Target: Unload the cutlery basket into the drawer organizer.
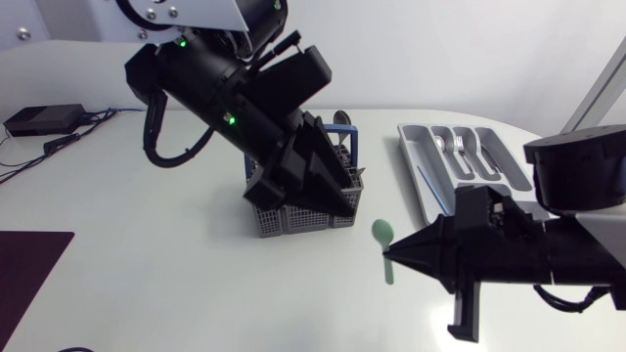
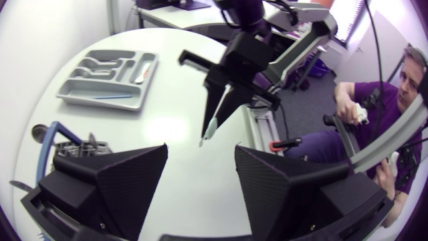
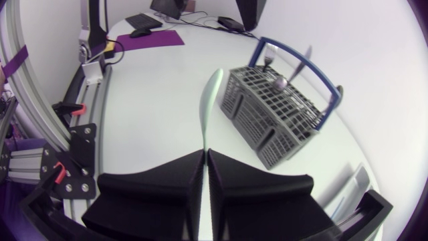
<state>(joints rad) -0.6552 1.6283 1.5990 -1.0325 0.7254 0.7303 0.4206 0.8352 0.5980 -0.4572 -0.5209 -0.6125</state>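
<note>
Just beside the cutlery basket (image 1: 293, 220), on its right: a green spoon (image 1: 384, 244) clamped by the handle in the right gripper (image 1: 398, 251), both fingers (image 3: 160, 191) squeezed tight on it, bowl end poking out ahead. Held up off the table, most likely for carrying over to the drawer organizer (image 1: 411, 147), near by on the right arm's side. Gripped near the bowl, probably so as to lay it flat in a slot.

Above the basket: the left gripper (image 1: 344, 203), tilted down, fingers spread wide, gripping nothing. On the move there, likely ready to dip in for the next piece. Some metal cutlery (image 3: 281, 83) standing in the basket under its blue handle (image 3: 331, 84), so more to unload. Forks (image 1: 458, 147) already lying in the grey organizer, plus something thin and blue (image 1: 426, 184).

All on a smooth white table (image 1: 147, 254), rounded at the far edge. A dark purple mat (image 1: 29, 269) at the near corner on the left arm's side, and a small black box (image 1: 44, 119) with wires at the far one.
</note>
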